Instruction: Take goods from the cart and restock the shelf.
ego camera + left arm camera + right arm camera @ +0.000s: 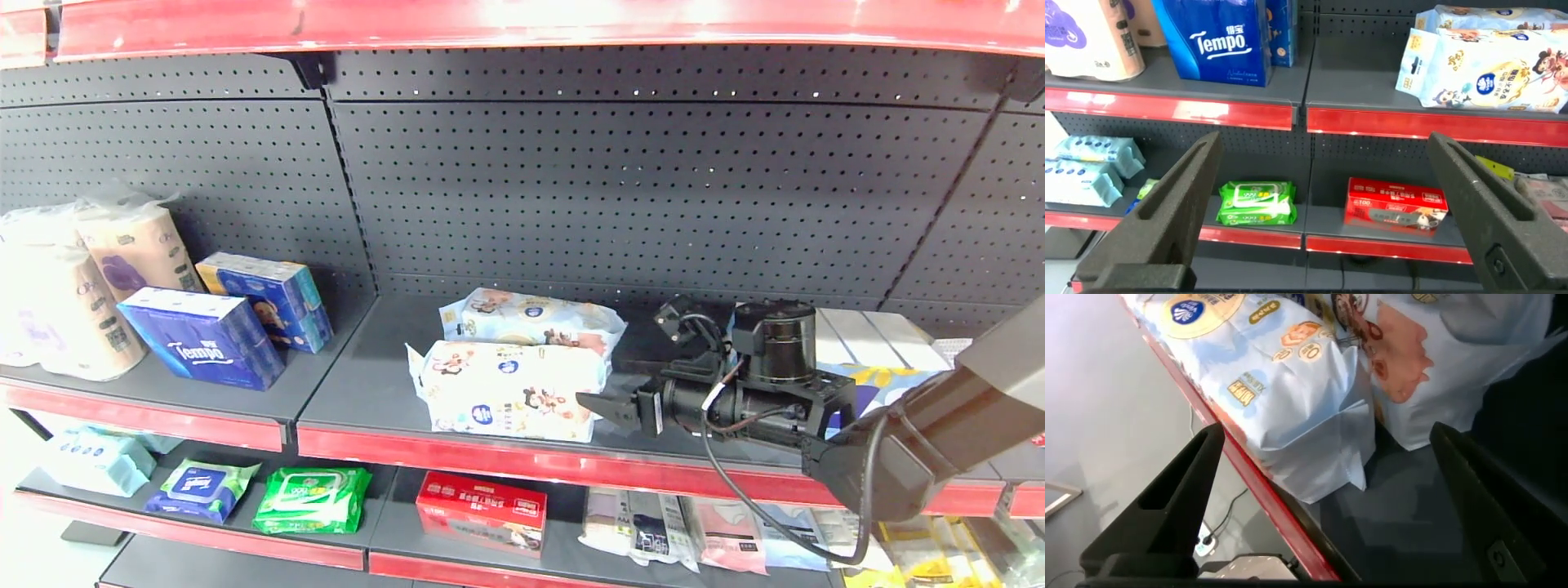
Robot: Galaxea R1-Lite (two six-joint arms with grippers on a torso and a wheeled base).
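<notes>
White printed plastic: front pack (506, 392) lay at the red lip of the grey shelf (367, 392), with rear pack (531, 320) just behind it. Right gripper (600, 406) hovered just beside the front pack's end, fingers apart, empty. Left gripper (1324, 143), fingers spread wide and empty, faced green wipes (1257, 204) and red box (1396, 204) one shelf lower.

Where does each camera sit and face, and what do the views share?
Head view: on the head, looking forward and down at the shelf; right gripper beside the front white tissue pack.
Left wrist view: on the left wrist, facing shelf fronts; open left gripper frames green wipes pack, red box.
Right wrist view: on the right wrist, along the shelf edge; open fingers frame that pack.
Shared: white tissue pack in all three.
</notes>
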